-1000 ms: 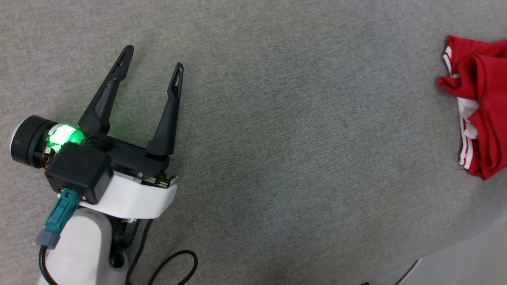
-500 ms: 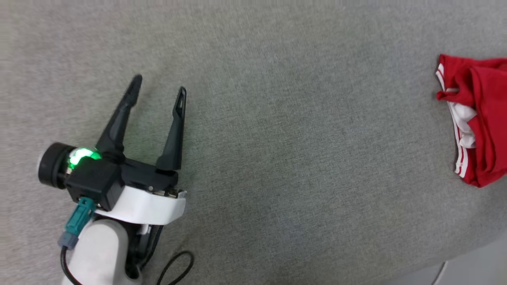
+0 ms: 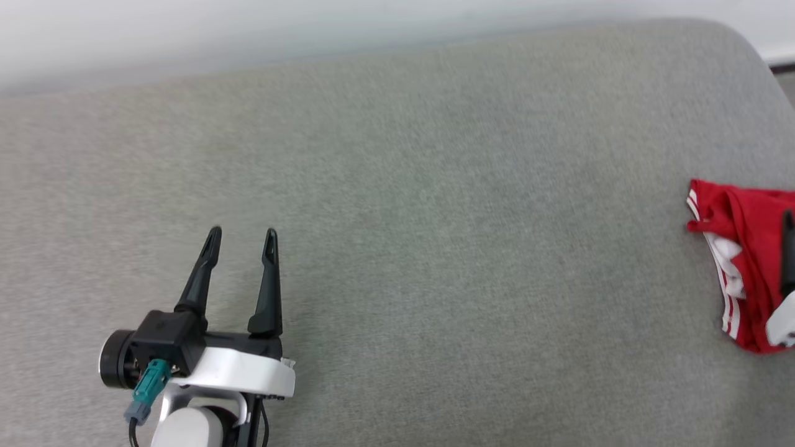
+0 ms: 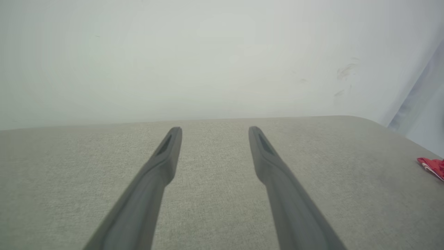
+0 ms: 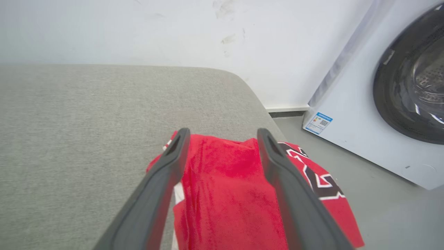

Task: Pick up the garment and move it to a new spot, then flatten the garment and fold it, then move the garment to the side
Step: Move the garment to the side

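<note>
The left gripper is hovering, fingers spread wide and holding nothing, over the grey fabric surface, while the right gripper is hanging just as wide over the garment, which is lying bunched at the surface's right edge. The right wrist view is adding dark white-outlined lettering on the red cloth, too folded to read, then grey floor, a white washing machine whose small label is too tiny to read, and a scuffed pale wall.

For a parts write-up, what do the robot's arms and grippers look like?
The left gripper has two long, tapering black fingers with slotted tips, a black base, a curved white wrist shell, a round black side module and a teal plug on a black cable. The right gripper has matching fingers.
</note>
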